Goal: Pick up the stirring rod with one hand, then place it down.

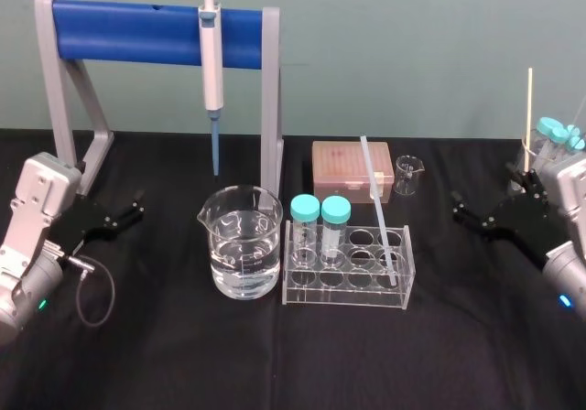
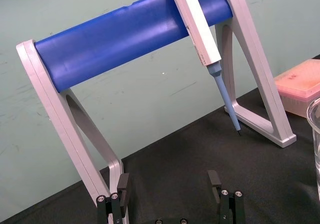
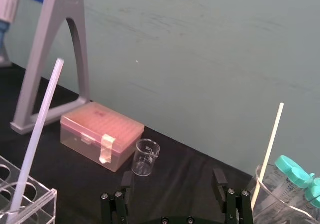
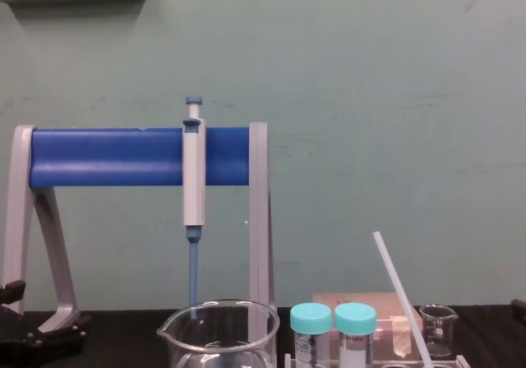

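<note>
Stirring rod unhandled: 1 pc, standing tilted in tube rack, centre-right of head view.
Rod's lower end sits in a right-side rack hole; top leans toward pink tip box behind. Left gripper, left edge, mid-height: fingers spread, holding nothing. Right gripper, right edge: likewise spread, empty. Both well apart from rod. Count: 2 teal-capped tubes in rack; 1 lrg beaker w/ water, left of rack; 1 small beaker; 1 pipette on 1 blue stand.
</note>
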Available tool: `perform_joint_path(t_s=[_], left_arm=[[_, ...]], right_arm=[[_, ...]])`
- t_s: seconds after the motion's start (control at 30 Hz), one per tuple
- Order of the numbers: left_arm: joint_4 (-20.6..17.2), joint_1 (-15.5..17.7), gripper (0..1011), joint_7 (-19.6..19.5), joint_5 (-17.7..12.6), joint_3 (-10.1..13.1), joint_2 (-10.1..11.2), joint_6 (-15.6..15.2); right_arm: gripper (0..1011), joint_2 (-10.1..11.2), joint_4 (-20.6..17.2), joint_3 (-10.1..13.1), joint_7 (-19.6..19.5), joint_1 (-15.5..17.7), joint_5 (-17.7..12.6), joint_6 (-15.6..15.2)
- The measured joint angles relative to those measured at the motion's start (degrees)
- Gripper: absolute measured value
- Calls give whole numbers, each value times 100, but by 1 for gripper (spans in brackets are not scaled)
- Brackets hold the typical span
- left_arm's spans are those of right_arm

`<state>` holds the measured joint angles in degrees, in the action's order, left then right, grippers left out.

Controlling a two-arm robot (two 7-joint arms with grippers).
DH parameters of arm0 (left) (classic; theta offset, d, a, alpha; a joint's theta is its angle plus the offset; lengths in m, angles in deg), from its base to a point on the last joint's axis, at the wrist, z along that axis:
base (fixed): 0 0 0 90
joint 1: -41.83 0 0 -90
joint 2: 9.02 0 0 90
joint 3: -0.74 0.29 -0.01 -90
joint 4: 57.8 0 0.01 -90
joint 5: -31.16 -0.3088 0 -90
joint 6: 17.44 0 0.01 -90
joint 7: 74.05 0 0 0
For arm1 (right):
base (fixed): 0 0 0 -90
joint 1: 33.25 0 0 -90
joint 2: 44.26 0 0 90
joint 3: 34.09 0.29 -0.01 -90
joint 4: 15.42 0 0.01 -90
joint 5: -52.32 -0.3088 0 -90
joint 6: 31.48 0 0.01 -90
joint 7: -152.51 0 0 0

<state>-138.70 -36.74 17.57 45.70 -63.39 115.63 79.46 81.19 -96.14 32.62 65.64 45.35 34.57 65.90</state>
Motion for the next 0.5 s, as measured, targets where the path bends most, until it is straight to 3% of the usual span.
perform_joint_path(t_s=[0.33, 0.5], left_arm=[[0, 0, 1000, 0, 0, 0, 0, 0], [0, 0, 1000, 0, 0, 0, 0, 0]], right_arm=[[1000, 277, -85, 481, 1416, -189, -1207, -753], [1000, 316, -96, 532, 1960, -317, -1509, -1049]])
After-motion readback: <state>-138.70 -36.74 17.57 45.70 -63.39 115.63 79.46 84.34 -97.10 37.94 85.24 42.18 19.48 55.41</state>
